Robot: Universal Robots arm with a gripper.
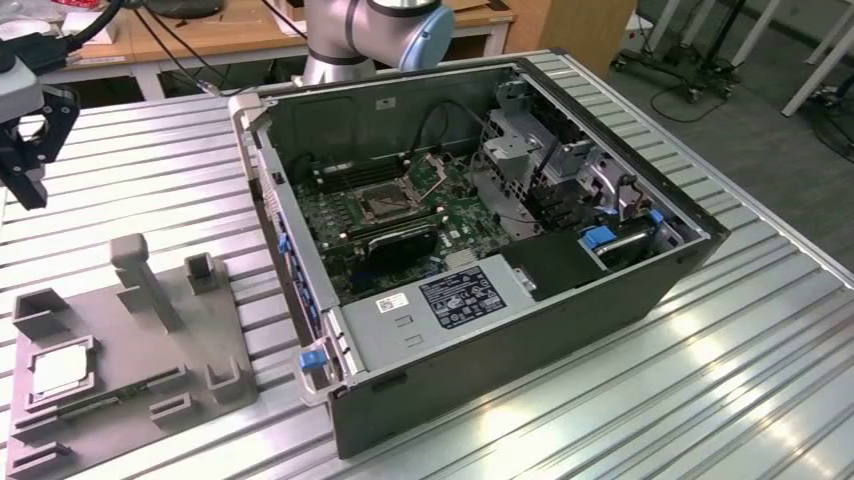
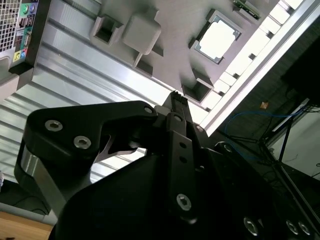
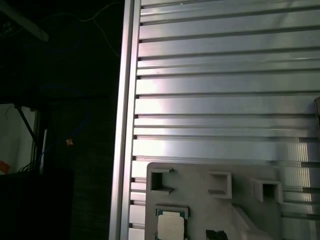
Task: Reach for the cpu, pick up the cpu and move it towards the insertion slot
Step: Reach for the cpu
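The cpu (image 1: 60, 372) is a small silvery square with a pale rim, lying flat in a recess of the grey plastic holder (image 1: 134, 340) at the exterior view's lower left. It also shows in both wrist views, cpu (image 2: 217, 37) and cpu (image 3: 171, 227). My black gripper (image 1: 38, 170) hangs closed and empty above the slatted table, well behind the holder and apart from it. One fingertip (image 2: 179, 100) juts toward the holder (image 2: 142, 32). The insertion slot (image 1: 380, 203) is a dark square socket with a metal frame on the green board inside the open computer case.
The open computer case (image 1: 561, 330) lies on its side across the middle of the slatted metal table (image 1: 747, 380), with drive cages and cables inside. Upright grey posts (image 1: 140, 280) rise from the holder. The table's edge (image 3: 127, 125) drops off beside the holder.
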